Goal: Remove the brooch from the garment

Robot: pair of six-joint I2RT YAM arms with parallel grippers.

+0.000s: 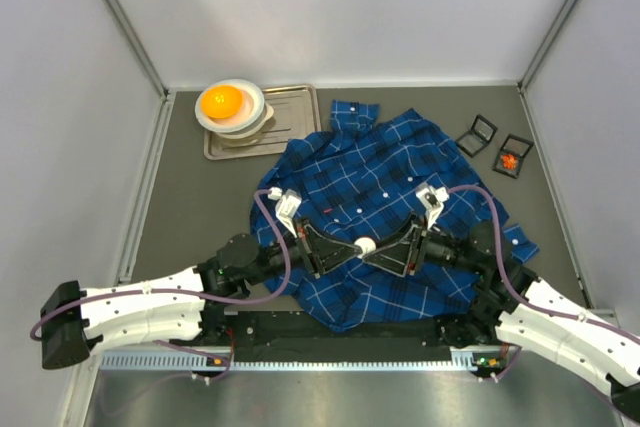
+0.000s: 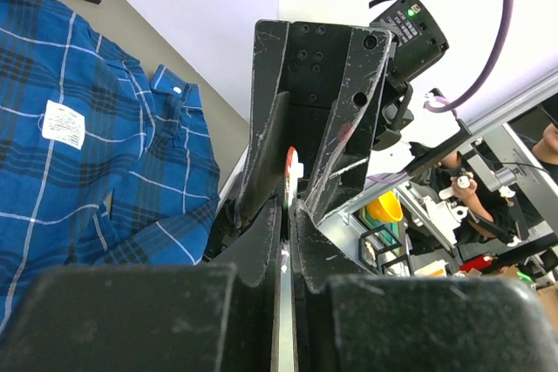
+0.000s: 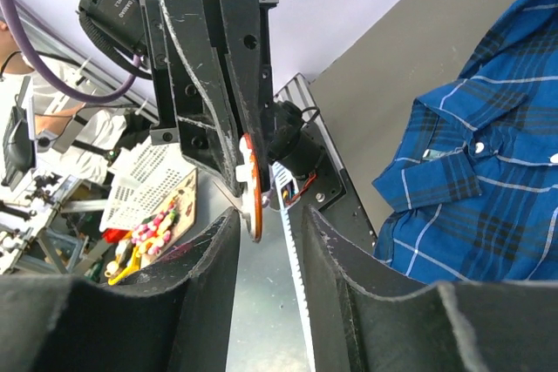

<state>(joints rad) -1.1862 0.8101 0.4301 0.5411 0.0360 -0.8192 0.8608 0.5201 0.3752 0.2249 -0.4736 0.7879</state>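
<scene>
The left gripper (image 2: 285, 215) pinches the brooch (image 3: 254, 193) above the shirt (image 1: 390, 162), while the right gripper (image 3: 266, 224) has its jaws part-spread around it. The brooch looks free of the cloth, so only setting it down seems left.

Top view: the brooch (image 1: 363, 245), between my left pincer (image 1: 353, 246) and my right pincer (image 1: 377, 248), is a white speck too small to show any pattern. Both wrist views give it edge-on, face hidden; whether my right fingers (image 3: 327, 250) press it cannot be told. The garment (image 1: 400, 162) is covered by my arms at 6 o'clock. At 3 o'clock, a black case (image 1: 512, 158) holds something orange, too small to identify.
</scene>
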